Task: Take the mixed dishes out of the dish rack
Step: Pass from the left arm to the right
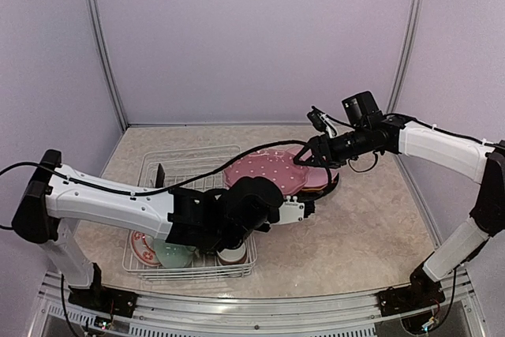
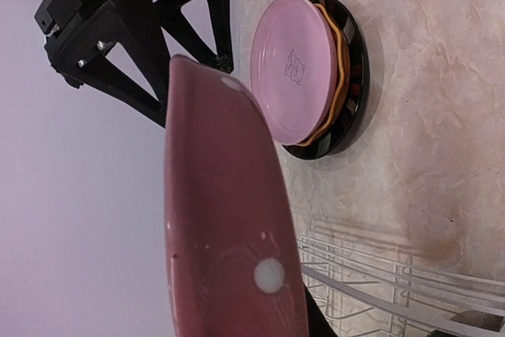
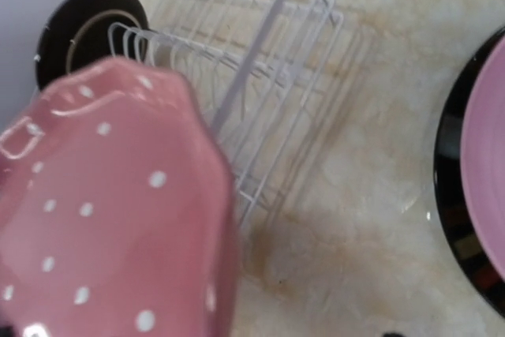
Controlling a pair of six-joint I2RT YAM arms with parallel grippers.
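Observation:
A pink white-dotted plate [image 1: 264, 170] hangs tilted above the right end of the white wire dish rack [image 1: 189, 162]. My left gripper [image 1: 309, 209] is shut on its near edge; the plate [image 2: 225, 219] hides those fingers in the left wrist view. My right gripper [image 1: 301, 155] stands open at the plate's far rim, its black fingers [image 2: 134, 45] straddling the edge. The same plate [image 3: 102, 211] fills the left of the right wrist view. On the table to the right lies a stack of a pink plate [image 2: 293, 69] on a yellow one on a black one [image 2: 357, 76].
In the rack an upright black plate [image 1: 160, 174] stands at the back. A red-patterned bowl [image 1: 144, 246], a pale-green cup [image 1: 175, 255] and a brown-white cup [image 1: 232, 255] sit at its near end. Purple walls and metal posts enclose the marbled table [image 1: 371, 234].

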